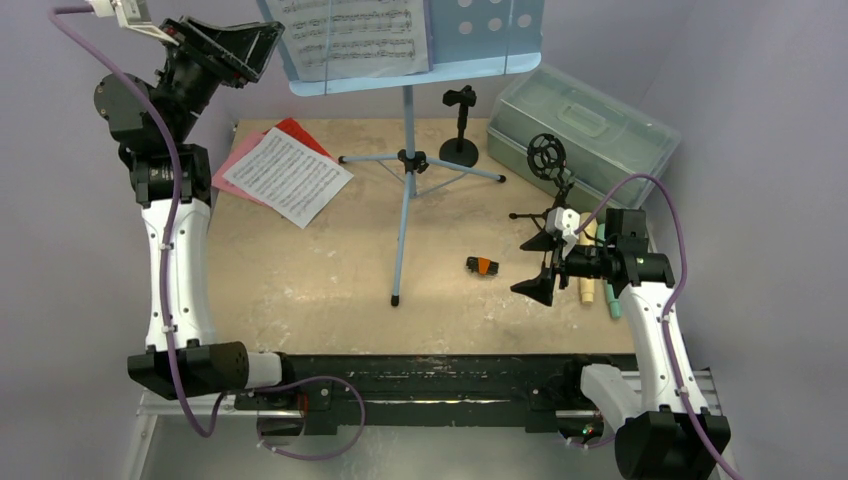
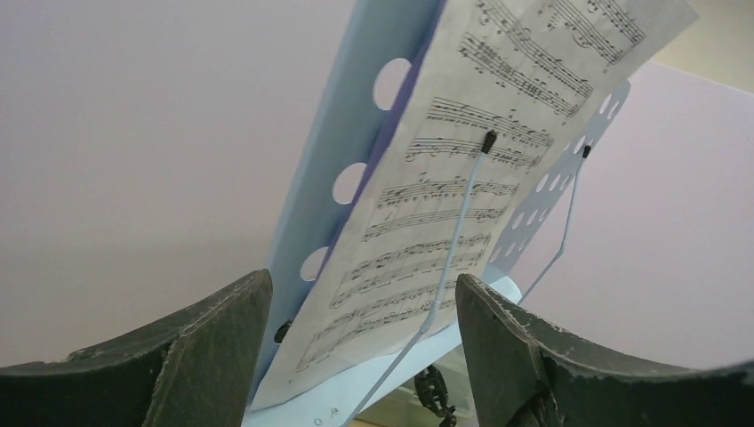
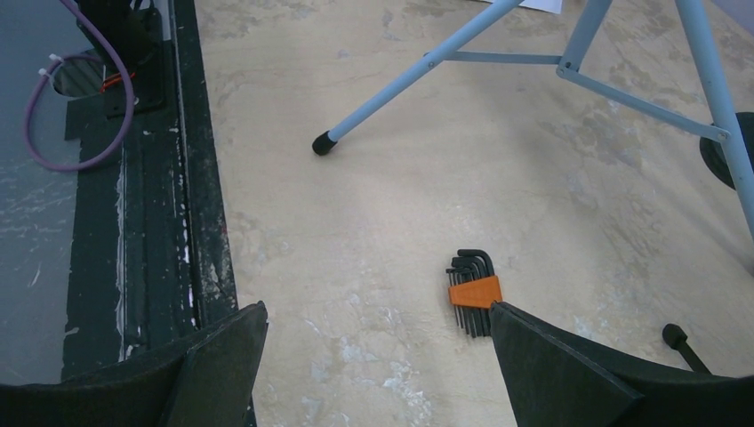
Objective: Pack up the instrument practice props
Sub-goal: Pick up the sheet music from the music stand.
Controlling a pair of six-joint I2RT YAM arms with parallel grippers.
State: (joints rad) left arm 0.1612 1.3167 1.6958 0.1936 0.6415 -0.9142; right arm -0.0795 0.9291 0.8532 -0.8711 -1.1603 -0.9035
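Observation:
The pale-blue perforated rack (image 1: pixel 485 35) stands on its tripod legs (image 1: pixel 405 200) at the back middle, with a white music page (image 1: pixel 350 35) on it. More white (image 1: pixel 288 175) and red (image 1: pixel 300 132) pages lie on the table at the left. My left gripper (image 1: pixel 268 50) is raised by the rack's left edge, open and empty. In the left wrist view the page (image 2: pixel 445 205) and the rack (image 2: pixel 342 151) lie ahead between the open fingers of the left gripper (image 2: pixel 363 280). My right gripper (image 1: pixel 532 265) is open and empty, next to the cream recorder piece (image 1: pixel 588 265) and the teal one (image 1: pixel 612 300). Black mic holders (image 1: pixel 460 125) (image 1: pixel 548 155) stand behind.
A translucent grey-green case (image 1: pixel 585 125) sits at the back right. A black hex-key set in an orange clip (image 1: pixel 482 265) lies near the right gripper (image 3: pixel 378 310); in the right wrist view it (image 3: pixel 474 292) is by the right finger. A tripod foot (image 3: pixel 324 142) stands ahead.

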